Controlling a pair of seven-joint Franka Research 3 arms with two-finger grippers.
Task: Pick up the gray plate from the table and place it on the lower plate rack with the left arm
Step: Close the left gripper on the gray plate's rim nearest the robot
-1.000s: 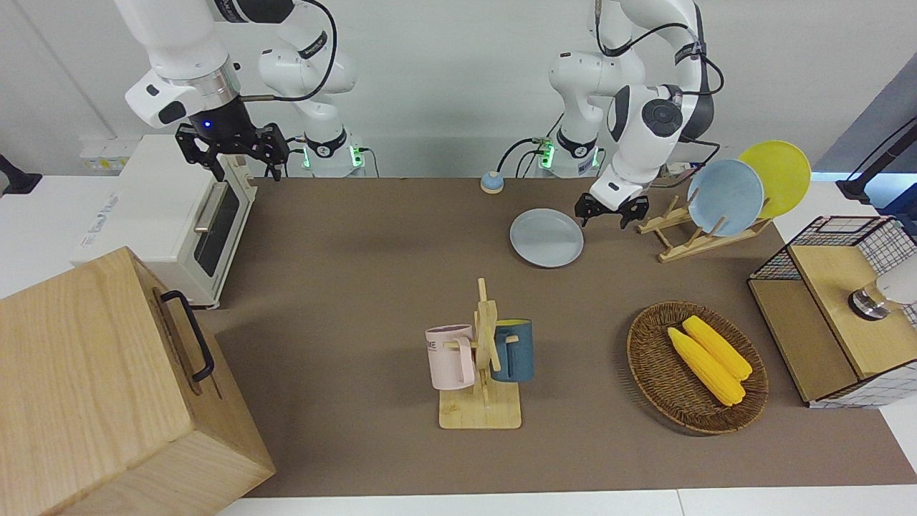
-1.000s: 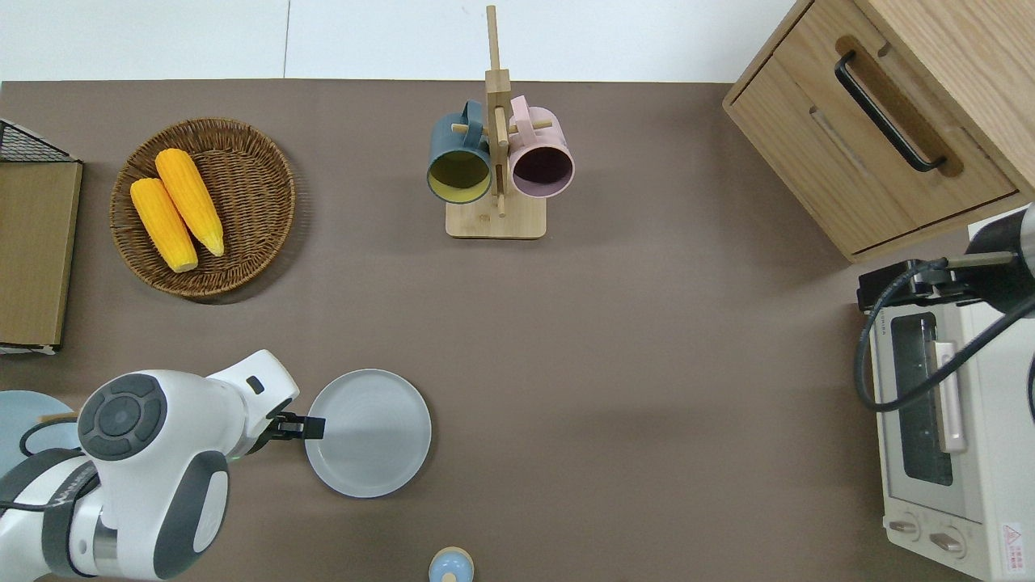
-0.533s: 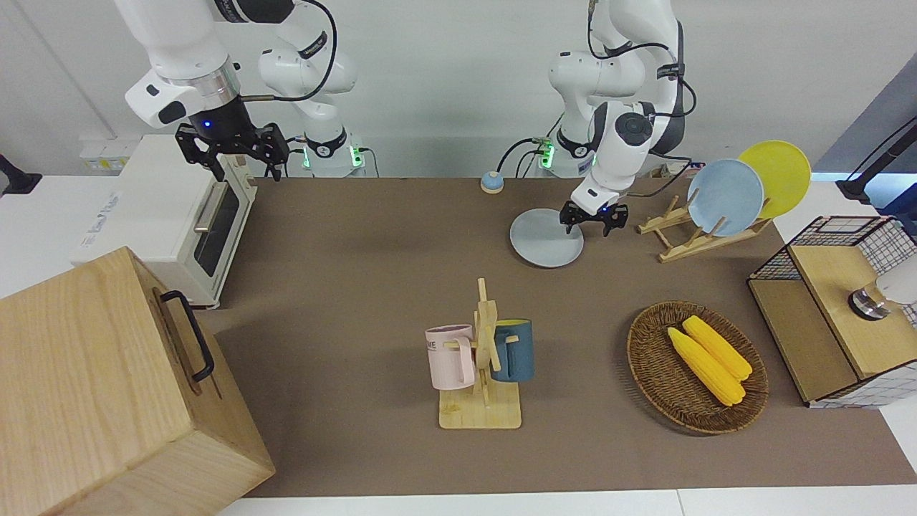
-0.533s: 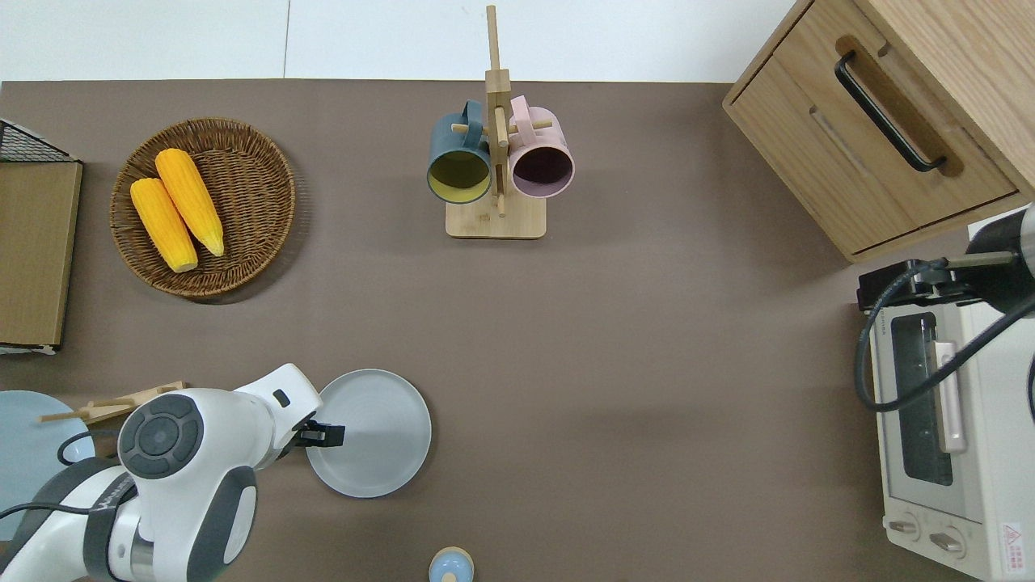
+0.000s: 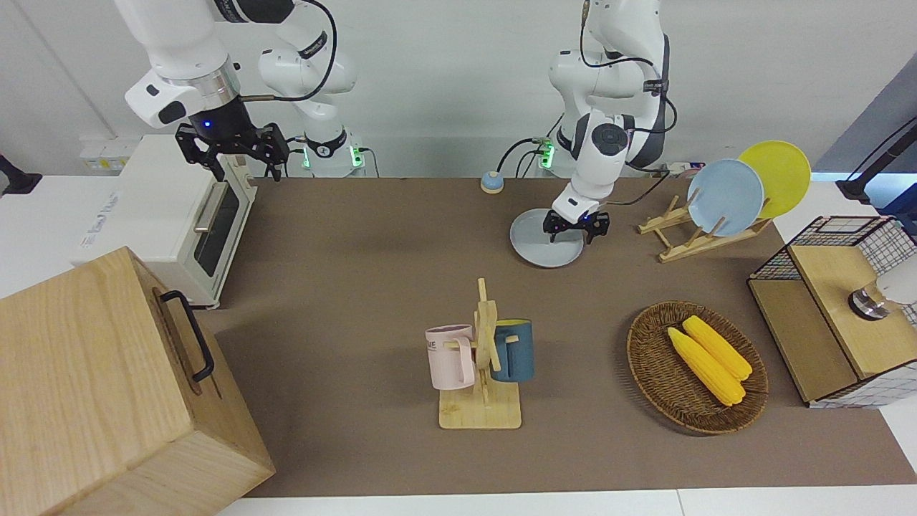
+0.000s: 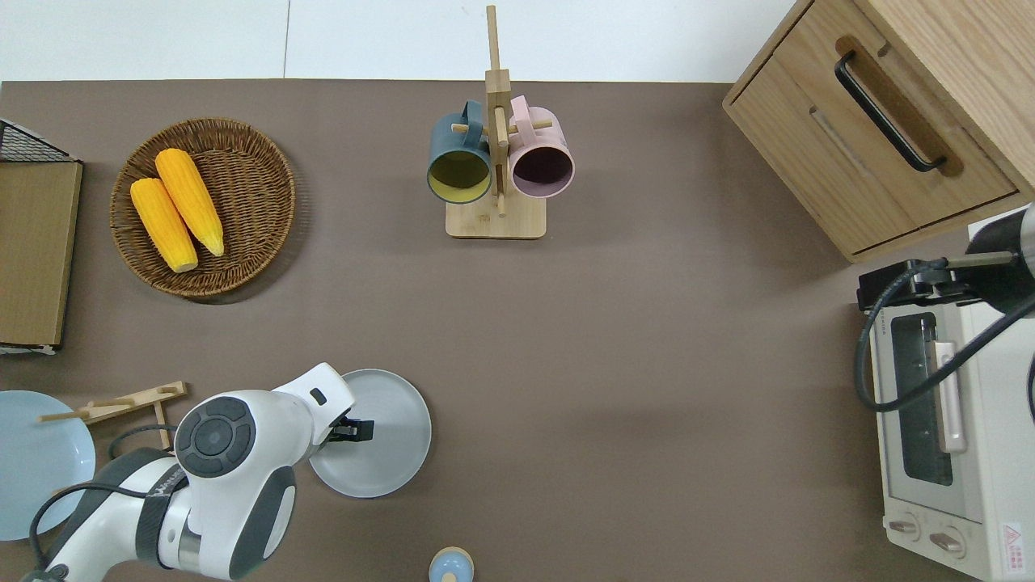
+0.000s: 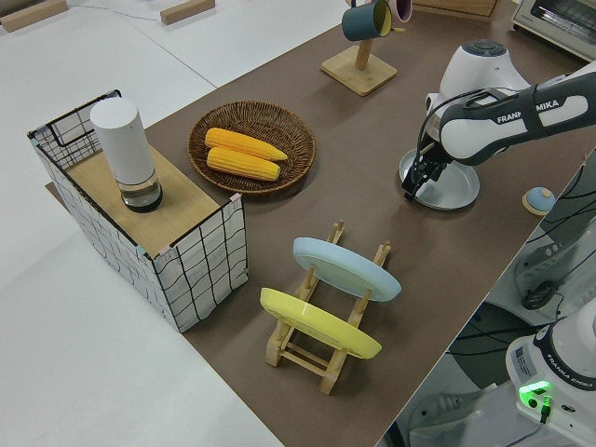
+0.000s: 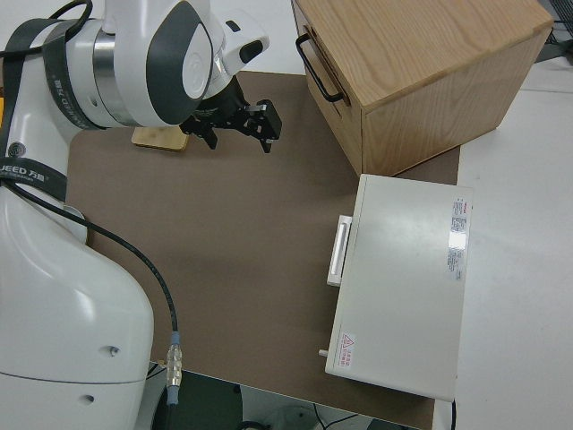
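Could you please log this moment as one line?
left gripper: open over gray plate | plate: flat on table | lower plate rack: slot free | right arm: parked

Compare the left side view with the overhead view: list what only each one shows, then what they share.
Only the left side view shows the yellow plate standing in the lower plate rack and the white cylinder on the wire-sided box.

Only the overhead view shows the pink mug in full.

Both show the left claw over the gray plate, which lies flat on the table, the light-blue plate in the rack, the basket with two corn cobs, and the mug tree.
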